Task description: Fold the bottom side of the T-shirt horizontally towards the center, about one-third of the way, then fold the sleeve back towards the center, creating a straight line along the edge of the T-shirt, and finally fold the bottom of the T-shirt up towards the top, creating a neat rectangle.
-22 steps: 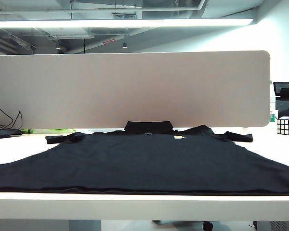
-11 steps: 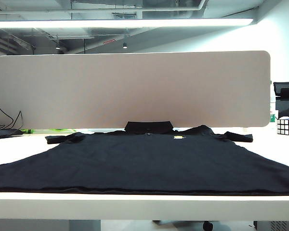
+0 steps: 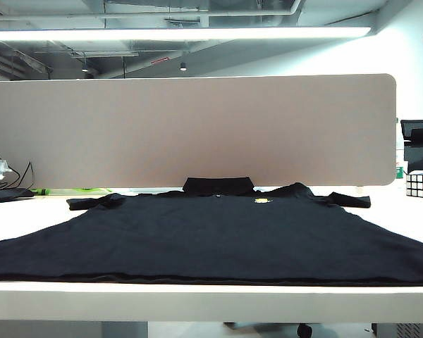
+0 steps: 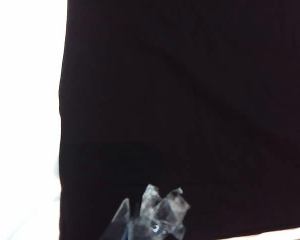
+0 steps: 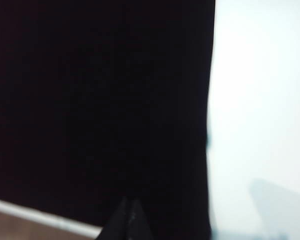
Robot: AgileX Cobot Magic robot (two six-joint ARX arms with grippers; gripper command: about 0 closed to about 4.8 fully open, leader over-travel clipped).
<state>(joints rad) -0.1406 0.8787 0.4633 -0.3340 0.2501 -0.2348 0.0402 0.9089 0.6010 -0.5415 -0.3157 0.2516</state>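
Observation:
The black T-shirt (image 3: 211,236) lies spread flat on the white table (image 3: 211,299), with its collar (image 3: 218,185) at the far end and a small yellow-green logo (image 3: 261,201) on the chest. The bottom of the T-shirt (image 3: 211,280) runs along the table's front edge. Both sleeves (image 3: 92,203) (image 3: 345,199) lie spread outward. My left gripper (image 4: 151,212) hovers shut over the shirt's left side, near its side edge. My right gripper (image 5: 129,215) hovers shut over the right side, near the hem corner. Neither holds cloth. In the exterior view only slivers of the arms show at the upper corners.
A beige divider panel (image 3: 197,130) stands behind the shirt. A Rubik's cube (image 3: 420,184) sits at the far right. Cables (image 3: 10,176) and a green item (image 3: 77,190) lie at the far left. Bare white table flanks the shirt on both sides.
Parts of both arms have come into the exterior view's left edge and upper right corner. The shirt has not moved.

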